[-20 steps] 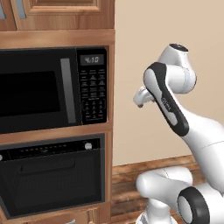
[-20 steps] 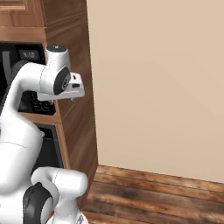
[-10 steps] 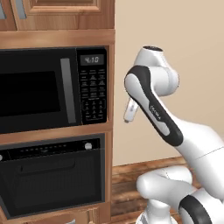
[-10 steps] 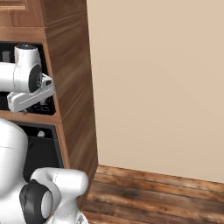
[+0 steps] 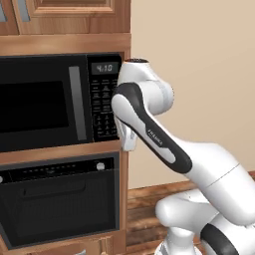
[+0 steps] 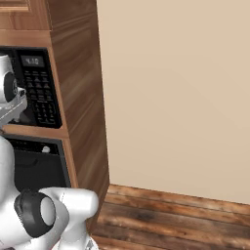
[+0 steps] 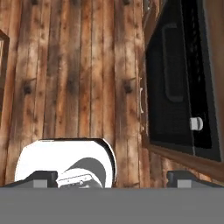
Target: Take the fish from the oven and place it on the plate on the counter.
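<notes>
Beige wall (image 5: 199, 74) and a plank floor (image 6: 171, 219) frame a tall wooden cabinet (image 6: 78, 97) that carries two black appliances, one above the other. Uppermost sits the microwave (image 5: 45, 104), its keypad and clock display on the right of its dark door. Below it, behind a wooden strip, is the oven (image 5: 60, 204), its dark glass door shut; a control strip runs along its top with a round silver knob (image 5: 101, 166) near the right end, and faint rack lines show through the glass. Whether the fish lies inside cannot be told, since the glass is too dark. Rising from the lower right of the left base view, the white arm (image 5: 199, 164) bends up and over, and its wrist hangs just in front of the cabinet's right edge, at about the level of the microwave's lower corner. Seen from the hand, the camera looks down along the cabinet front: the oven (image 7: 179, 87) runs along the right side with the knob (image 7: 196, 123) low on it, and floorboards fill the left. At the bottom of that view the pincer (image 7: 111, 179) stands wide open, its two dark tips far apart with nothing between them.
</notes>
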